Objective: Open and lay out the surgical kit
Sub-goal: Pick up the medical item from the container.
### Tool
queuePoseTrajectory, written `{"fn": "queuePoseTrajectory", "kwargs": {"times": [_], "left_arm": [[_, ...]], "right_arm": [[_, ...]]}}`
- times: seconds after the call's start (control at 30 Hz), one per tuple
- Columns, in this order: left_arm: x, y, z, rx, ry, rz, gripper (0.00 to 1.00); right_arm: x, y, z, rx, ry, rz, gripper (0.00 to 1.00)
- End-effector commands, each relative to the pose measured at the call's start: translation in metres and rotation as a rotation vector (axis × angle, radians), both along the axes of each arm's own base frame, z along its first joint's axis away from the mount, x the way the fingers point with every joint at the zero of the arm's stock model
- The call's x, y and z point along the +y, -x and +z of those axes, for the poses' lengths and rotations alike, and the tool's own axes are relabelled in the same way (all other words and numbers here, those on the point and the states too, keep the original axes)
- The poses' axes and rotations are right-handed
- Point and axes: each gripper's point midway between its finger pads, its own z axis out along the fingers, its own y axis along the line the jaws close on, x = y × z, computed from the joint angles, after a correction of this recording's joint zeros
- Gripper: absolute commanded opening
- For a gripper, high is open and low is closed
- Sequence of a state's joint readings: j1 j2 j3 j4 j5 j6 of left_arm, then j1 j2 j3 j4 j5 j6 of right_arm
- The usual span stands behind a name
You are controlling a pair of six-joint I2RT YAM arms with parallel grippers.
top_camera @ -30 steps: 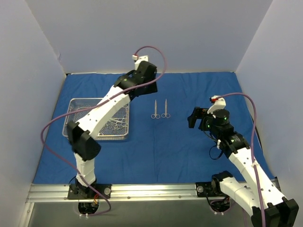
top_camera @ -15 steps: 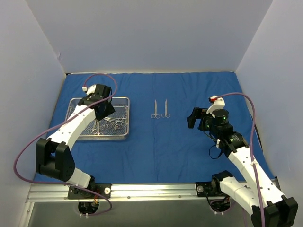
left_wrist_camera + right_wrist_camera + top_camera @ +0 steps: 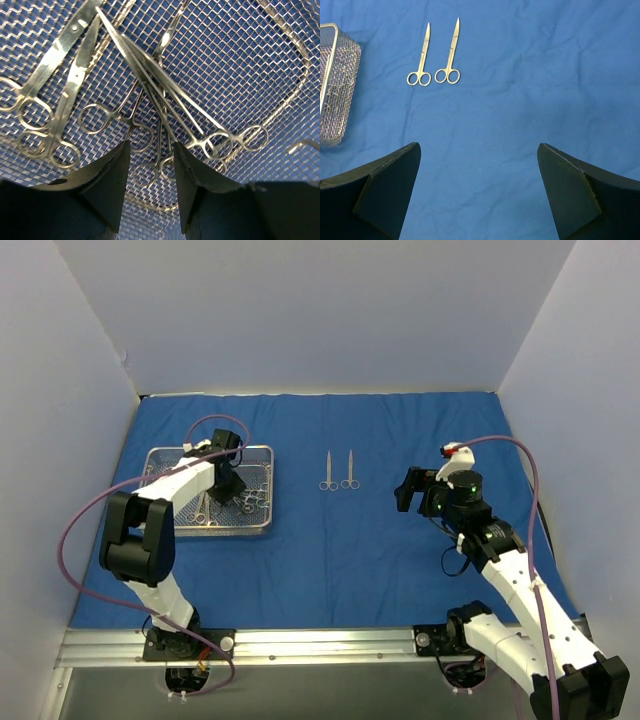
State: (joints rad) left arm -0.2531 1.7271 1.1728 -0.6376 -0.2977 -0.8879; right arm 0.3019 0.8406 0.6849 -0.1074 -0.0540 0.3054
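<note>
- The blue cloth wrap [image 3: 330, 560] is lying opened flat over the table, running from the left wall across to the right one.
- The wire-mesh tray [image 3: 160, 455] is sitting on the left part of the cloth, toward the far side, with its long side running left to right.
- I am reaching my left arm down into that tray. My left gripper [image 3: 150, 150] is pointing at the mesh floor, right of the tray's middle.
- Its jaws are standing partly apart, with the ring handles of slim clamps lying in the gap between my fingers [image 3: 112, 175]. I cannot tell whether a pad is touching steel, and I can see nothing being clamped.
- Several instruments [image 3: 136, 56] are lying heaped on the mesh. Two broader scissors [image 3: 76, 82] are lying side by side at the left of the wrist view. The slim ones are crossing each other at the middle, with their rings toward my fingers.
- The first scissors [image 3: 328, 470] and the second scissors [image 3: 350, 468] are lying out on the bare cloth near the centre. They are just beside each other and parallel, with tips pointing away from me and rings toward me, well apart from the tray.
- My right gripper [image 3: 410, 490] is hanging above the cloth to the right of those two, with its jaws spread wide and nothing between them.
</note>
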Motion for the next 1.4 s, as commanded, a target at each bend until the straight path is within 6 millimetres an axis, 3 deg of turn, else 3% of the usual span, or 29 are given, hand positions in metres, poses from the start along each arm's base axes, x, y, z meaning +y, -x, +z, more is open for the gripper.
{"fn": "queuePoseTrajectory", "kwargs": {"times": [0.0,0.2,0.4,0.7,1.0,1.37], "left_arm": [[-0.007,-0.025,0.007,-0.08,0.049,0.028,0.48],[-0.006,-0.031,-0.004,-0.056,0.049,0.049,0.42],[-0.004,-0.025,-0.014,-0.03,0.045,0.059,0.38],[0.006,-0.019,-0.023,0.006,0.031,0.064,0.19],[0.022,-0.017,0.012,-0.036,-0.025,0.028,0.03],[0.037,-0.018,0.054,-0.104,-0.08,-0.03,0.02]], "right_arm": [[0.003,-0.003,0.001,-0.018,-0.001,0.014,0.97],[0.003,-0.004,0.0,-0.015,0.001,0.013,0.97],[0.002,-0.003,-0.001,-0.011,0.003,0.012,0.97],[0.003,-0.004,-0.002,-0.009,0.003,0.014,0.97],[0.004,-0.004,-0.003,-0.004,0.003,0.016,0.97],[0.006,-0.004,-0.001,-0.011,-0.003,0.026,0.97]]}}
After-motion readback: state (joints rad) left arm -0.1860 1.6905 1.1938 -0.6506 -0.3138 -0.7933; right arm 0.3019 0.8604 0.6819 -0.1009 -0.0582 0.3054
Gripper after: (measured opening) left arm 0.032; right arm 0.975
